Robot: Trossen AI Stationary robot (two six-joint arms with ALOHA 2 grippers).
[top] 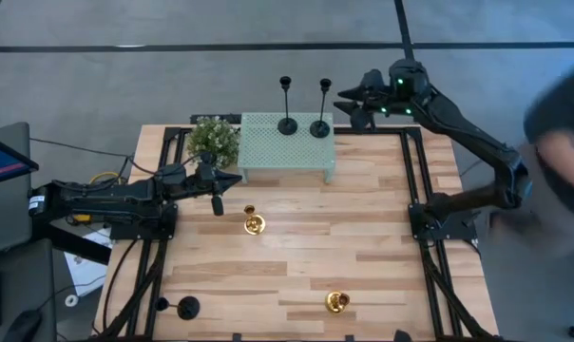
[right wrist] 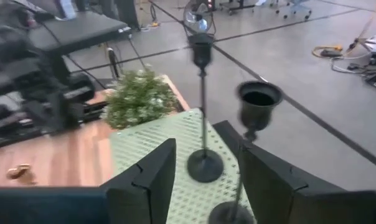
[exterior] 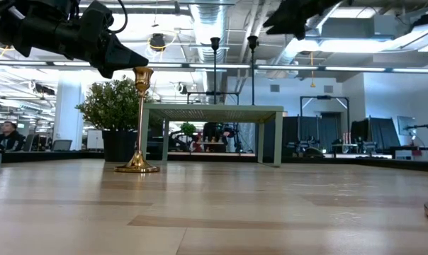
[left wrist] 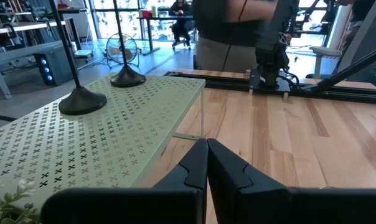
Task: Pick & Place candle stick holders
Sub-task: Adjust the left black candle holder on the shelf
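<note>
At the table's near left edge a black holder (top: 186,307) was hard to make out, and the left gripper (top: 232,179), shut tight and holding nothing, hung beside the green plant (top: 214,140). A gold holder (top: 254,222) stood just below it, another gold holder (top: 337,302) near the front edge. Two black holders (top: 287,124) (top: 320,126) stood on the green stand (top: 287,152); the right gripper (top: 347,107) hung beside them, fingers apart and empty, and a blurry person (top: 563,123) was cut off on the right.
</note>
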